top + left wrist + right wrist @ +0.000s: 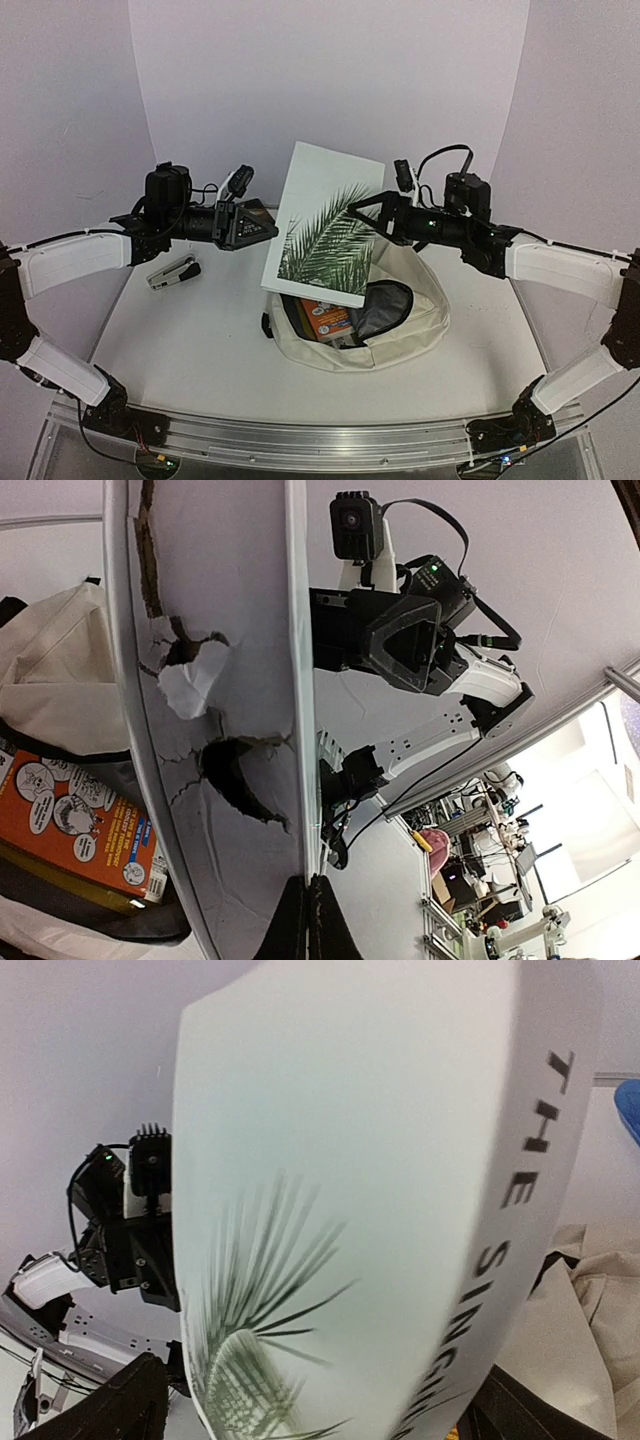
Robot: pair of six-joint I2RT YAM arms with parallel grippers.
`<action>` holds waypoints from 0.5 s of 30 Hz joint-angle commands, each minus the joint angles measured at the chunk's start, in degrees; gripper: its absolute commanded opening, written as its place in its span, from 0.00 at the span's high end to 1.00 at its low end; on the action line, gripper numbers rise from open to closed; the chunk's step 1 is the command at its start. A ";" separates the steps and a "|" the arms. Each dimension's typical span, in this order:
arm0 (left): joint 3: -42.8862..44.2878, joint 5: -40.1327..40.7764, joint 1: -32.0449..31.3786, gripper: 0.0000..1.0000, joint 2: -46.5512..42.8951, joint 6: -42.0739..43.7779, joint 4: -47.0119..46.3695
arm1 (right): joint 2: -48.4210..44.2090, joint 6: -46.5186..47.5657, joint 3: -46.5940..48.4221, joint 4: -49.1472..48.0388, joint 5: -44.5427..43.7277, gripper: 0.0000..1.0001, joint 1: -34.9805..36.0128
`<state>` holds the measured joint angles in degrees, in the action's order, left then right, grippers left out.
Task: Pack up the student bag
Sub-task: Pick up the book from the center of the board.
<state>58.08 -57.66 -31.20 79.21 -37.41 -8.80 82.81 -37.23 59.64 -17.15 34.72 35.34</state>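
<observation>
- The student bag (410, 330) lies on the desk (200, 350), right of centre and in front of the two arms. Its mouth is open upward, exposing the dark grey lining (390, 300).
- An orange book (327, 320) lies inside the open bag, partly visible.
- A large white book (325, 215) with a palm-leaf print on its cover stands tilted above the bag. Its lower edge is at the bag's mouth, over the orange book.
- The spine carries black lettering beginning "THE SING"; the rest is hidden.
- The face of the white book turned toward the left wrist camera is torn in several places.
- Left tool (268, 232): pressed together, pinching the left edge of the white book.
- Right tool (378, 215): spread wide at the book's right side, with the spine between its fingers (110, 1405). Whether those fingers press on the book cannot be told.
- A small black-and-silver object (173, 272) lies on the desk below the left arm, well apart from the bag.
</observation>
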 commanded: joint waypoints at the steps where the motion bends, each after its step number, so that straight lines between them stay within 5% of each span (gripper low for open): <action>1: 2.57 -2.90 0.09 1.00 -0.26 -2.11 -7.92 | -2.35 -3.66 -1.64 -8.19 5.23 0.09 -0.15; 10: 1.83 -1.76 0.08 0.99 -0.03 -3.20 -8.12 | -0.93 -9.78 -3.13 -17.24 8.95 0.46 -0.28; 15: 1.81 -1.43 0.09 0.90 0.51 -3.15 -7.18 | -0.83 -11.09 -3.22 -18.92 9.26 0.62 -0.32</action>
<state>58.08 -58.83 -31.18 79.54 -40.60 -13.30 81.95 -46.69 56.21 -30.06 41.87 35.00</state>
